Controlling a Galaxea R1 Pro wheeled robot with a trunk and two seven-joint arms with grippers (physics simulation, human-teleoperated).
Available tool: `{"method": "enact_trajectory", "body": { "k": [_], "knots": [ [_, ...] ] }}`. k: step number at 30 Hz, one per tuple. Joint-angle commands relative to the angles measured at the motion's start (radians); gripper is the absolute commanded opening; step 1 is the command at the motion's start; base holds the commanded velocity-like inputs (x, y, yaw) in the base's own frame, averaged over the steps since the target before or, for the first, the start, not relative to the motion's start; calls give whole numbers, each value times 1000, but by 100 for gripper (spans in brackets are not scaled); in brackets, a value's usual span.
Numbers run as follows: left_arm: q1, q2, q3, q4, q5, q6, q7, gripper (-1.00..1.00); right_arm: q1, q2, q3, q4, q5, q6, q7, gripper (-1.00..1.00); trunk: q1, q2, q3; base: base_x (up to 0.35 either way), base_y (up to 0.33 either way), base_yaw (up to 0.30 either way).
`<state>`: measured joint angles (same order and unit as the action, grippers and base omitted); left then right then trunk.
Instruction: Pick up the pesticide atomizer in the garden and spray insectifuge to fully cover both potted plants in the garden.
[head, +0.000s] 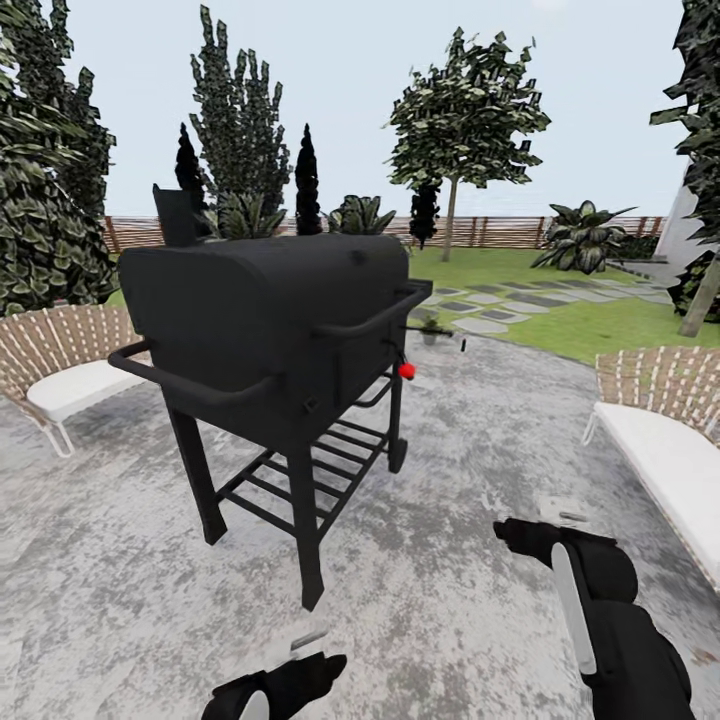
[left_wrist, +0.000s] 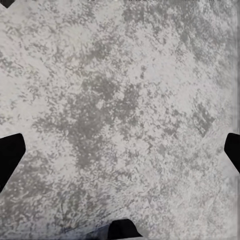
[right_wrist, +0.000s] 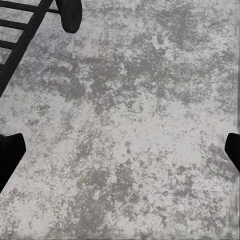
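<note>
From the head camera, a black barrel grill (head: 275, 330) stands on the round mottled grey stone patio (head: 450, 480) of the garden (head: 560, 320). The grill has a chimney at its back left, a slatted lower rack and small wheels. At its right end a small red tip (head: 406, 371) shows just beside the side shelf; this appears to be the pesticide atomizer (head: 404, 362), its dark body hard to tell from the black frame. Past the grill, at the patio's edge, sits a small low green plant (head: 430, 327), too small to make out further. Two woven loungers with white cushions flank the patio, one on the left (head: 60, 365) and one on the right (head: 665, 440). Stepping stones (head: 500, 300) cross the lawn toward a brown slatted fence (head: 480, 230) and trees. The left gripper (head: 300, 650) and right gripper (head: 545, 525) hang low over the stone, empty.

In the left wrist view, dark fingertips (left_wrist: 10, 155) sit wide apart over bare stone: the hand is spread and holds nothing.

In the right wrist view, the fingertips (right_wrist: 10, 157) are likewise spread and empty, with the grill's rack (right_wrist: 22, 30) and a wheel (right_wrist: 69, 14) near one corner.
</note>
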<state>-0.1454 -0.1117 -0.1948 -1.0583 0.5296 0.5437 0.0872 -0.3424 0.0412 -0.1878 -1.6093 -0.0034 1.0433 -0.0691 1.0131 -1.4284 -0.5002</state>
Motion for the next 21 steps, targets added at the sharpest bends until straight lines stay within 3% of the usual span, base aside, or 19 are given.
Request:
{"method": "enact_trajectory", "body": {
  "k": [1, 7, 21],
  "knots": [
    [0, 0, -1, -2, 10, 4, 9, 100, 6, 0, 0, 0, -2, 4, -2, 100, 0, -1, -1, 228, -269, -5],
    [9, 30, 8, 0, 7, 3, 14, 100, -28, 29, 0, -15, -3, 4, -9, 100, 0, -1, -1, 0, 0, 0],
    [9, 30, 8, 0, 7, 3, 14, 100, -30, 29, 0, -15, -3, 4, -9, 100, 0, -1, -1, 0, 0, 0]
  ]
}}
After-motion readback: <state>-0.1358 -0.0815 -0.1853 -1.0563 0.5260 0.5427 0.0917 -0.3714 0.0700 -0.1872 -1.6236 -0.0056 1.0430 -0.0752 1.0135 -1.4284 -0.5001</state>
